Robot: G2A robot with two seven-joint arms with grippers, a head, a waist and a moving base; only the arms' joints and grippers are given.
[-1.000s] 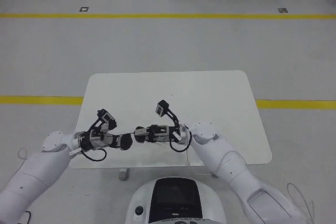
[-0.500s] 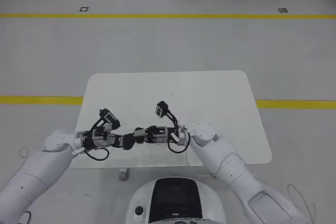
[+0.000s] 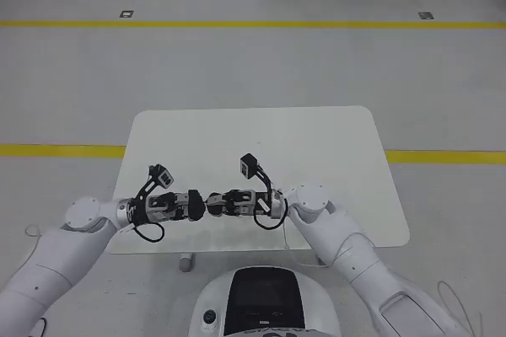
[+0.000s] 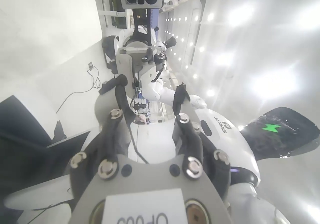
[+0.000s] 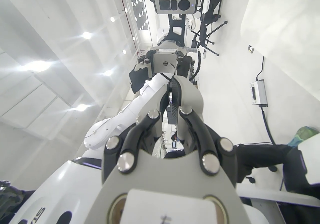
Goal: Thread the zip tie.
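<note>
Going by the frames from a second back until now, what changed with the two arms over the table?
The left gripper moved in toward the right gripper, closing the gap between them; their tips now nearly touch above the near edge of the table. The right gripper barely shifted. Nothing was visibly taken hold of or let go. The table stayed as it was.

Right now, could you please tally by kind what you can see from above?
Hands: 2, left hand and right hand
Table: 1
Yellow floor lines: 2
Total: 5
The zip tie is too small to tell.
</note>
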